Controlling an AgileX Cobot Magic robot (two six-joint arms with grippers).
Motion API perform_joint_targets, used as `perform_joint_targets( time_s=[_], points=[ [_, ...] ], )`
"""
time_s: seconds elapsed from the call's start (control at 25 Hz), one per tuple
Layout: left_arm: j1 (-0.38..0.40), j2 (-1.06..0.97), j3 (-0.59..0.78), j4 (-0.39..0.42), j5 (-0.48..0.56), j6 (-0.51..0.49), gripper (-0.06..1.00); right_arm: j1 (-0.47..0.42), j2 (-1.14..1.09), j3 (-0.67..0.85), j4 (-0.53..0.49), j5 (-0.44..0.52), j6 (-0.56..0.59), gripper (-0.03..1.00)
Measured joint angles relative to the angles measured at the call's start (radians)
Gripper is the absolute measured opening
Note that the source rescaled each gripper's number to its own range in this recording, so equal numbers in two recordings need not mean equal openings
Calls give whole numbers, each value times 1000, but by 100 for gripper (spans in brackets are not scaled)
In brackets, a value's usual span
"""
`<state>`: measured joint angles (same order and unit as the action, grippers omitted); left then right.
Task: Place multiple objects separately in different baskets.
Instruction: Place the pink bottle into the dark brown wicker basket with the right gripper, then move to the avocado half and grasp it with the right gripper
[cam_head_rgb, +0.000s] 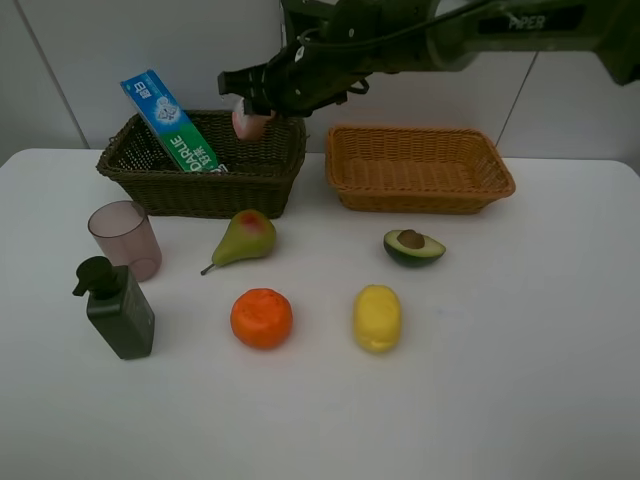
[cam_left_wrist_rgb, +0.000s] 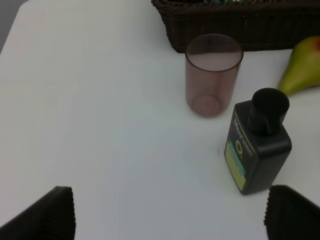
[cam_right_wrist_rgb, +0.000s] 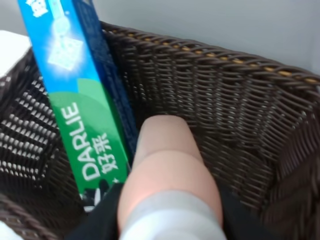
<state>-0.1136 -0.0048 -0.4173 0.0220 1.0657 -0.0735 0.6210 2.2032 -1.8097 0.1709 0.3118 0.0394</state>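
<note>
My right gripper (cam_head_rgb: 255, 103) reaches across from the right and hangs over the dark olive-brown basket (cam_head_rgb: 200, 188), shut on the small pink bottle (cam_head_rgb: 250, 122). In the right wrist view the pink bottle (cam_right_wrist_rgb: 167, 170) is above that basket's inside (cam_right_wrist_rgb: 240, 110), beside the blue-green toothpaste box (cam_right_wrist_rgb: 80, 100). The toothpaste box (cam_head_rgb: 170, 120) leans in the basket's left part. The tan basket (cam_head_rgb: 420, 197) holds nothing. On the table lie the pear (cam_head_rgb: 245, 237), orange (cam_head_rgb: 261, 318), lemon (cam_head_rgb: 377, 318) and avocado half (cam_head_rgb: 413, 247). My left gripper (cam_left_wrist_rgb: 170, 215) is open over bare table, short of the pink cup (cam_left_wrist_rgb: 212, 75) and pump bottle (cam_left_wrist_rgb: 257, 150).
The cup (cam_head_rgb: 124, 238) and dark green pump bottle (cam_head_rgb: 118, 308) stand close together at the table's left. The pear (cam_left_wrist_rgb: 302, 67) lies just in front of the dark basket (cam_left_wrist_rgb: 240, 25). A white wall rises behind both baskets.
</note>
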Motion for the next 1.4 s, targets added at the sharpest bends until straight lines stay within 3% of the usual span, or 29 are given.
perform_joint_targets(
  time_s=[0.12,0.32,0.44,1.12,1.4],
  points=[
    [0,0,0,0,0,0,100,0,0,-10,1,-5,0,8],
    [0,0,0,0,0,0,100,0,4,-11,-35,-2,0,81],
    [0,0,0,0,0,0,100,0,10,-12,-42,9,0,96],
    [0,0,0,0,0,0,100,0,6,-13,-33,46,-16,100],
    [0,0,0,0,0,0,100,0,-63,-13,-53,120,-70,100]
  ],
)
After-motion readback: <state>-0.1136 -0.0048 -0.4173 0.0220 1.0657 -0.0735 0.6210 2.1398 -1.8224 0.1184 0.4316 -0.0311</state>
